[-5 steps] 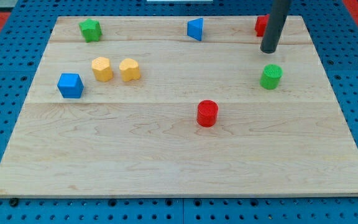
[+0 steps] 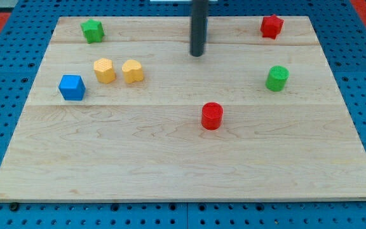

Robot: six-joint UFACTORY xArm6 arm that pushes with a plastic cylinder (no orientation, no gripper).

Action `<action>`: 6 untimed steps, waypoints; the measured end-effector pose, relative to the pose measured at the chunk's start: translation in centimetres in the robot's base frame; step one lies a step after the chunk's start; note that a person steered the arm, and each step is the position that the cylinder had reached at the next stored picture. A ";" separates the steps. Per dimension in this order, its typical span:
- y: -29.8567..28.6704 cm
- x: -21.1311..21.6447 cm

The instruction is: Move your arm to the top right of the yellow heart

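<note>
The yellow heart (image 2: pixel 132 71) lies on the wooden board (image 2: pixel 170 165) at the view's left of centre, close beside another yellow block (image 2: pixel 105 70) on its left. My tip (image 2: pixel 197 55) rests on the board to the right of the heart and a little toward the view's top, well apart from it. The rod rises out of the view's top edge.
A blue cube (image 2: pixel 72 87) sits left of the yellow blocks. A green star (image 2: pixel 92 30) is at the top left and a red star (image 2: pixel 271 26) at the top right. A green cylinder (image 2: pixel 276 78) stands at the right and a red cylinder (image 2: pixel 212 116) near the middle. The rod hides the blue block behind it.
My tip has slid left along the board's top, from beside the red star to the top middle. It now covers the blue block. No block has moved.
</note>
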State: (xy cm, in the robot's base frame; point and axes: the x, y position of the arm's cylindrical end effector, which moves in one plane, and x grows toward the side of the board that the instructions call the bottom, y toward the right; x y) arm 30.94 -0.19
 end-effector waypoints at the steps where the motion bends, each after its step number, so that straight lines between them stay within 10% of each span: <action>1: -5.4 1.6; 6: -6.3 0.3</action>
